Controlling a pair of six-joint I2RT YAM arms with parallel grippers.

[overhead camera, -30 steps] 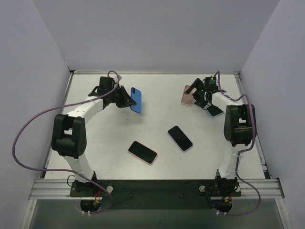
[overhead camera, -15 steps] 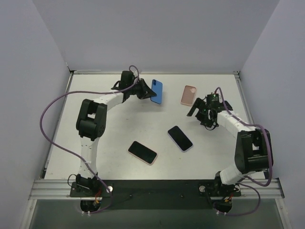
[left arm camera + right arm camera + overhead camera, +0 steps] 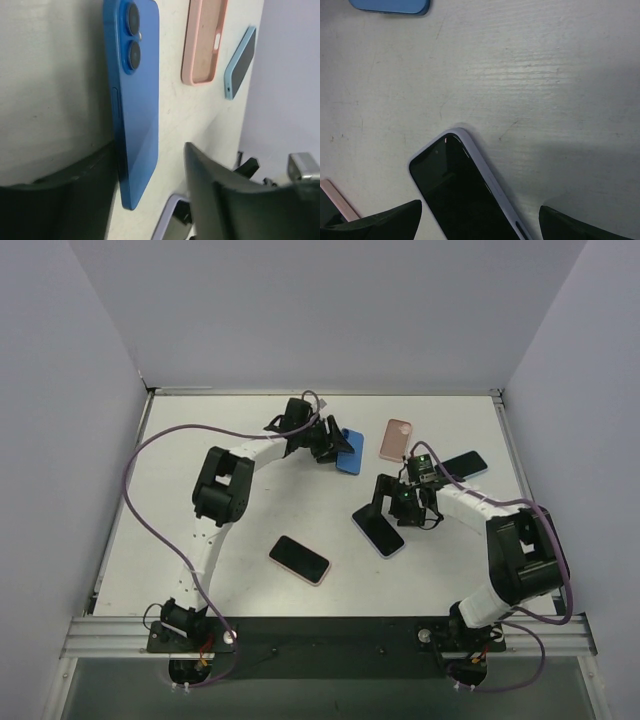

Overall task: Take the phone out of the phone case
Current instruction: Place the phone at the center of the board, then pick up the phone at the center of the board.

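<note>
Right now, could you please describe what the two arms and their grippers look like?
Both the left arm and right arm have white links with black joints, and a purple cable loops along each. The left gripper and right gripper have black fingers.

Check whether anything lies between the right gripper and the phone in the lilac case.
Nothing visible does. The right gripper is open right over one end of the lilac-cased phone, which lies screen up. Only bare table shows around that end.

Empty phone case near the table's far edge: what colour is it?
Salmon pink; the empty phone case shows best in the left wrist view.
</note>
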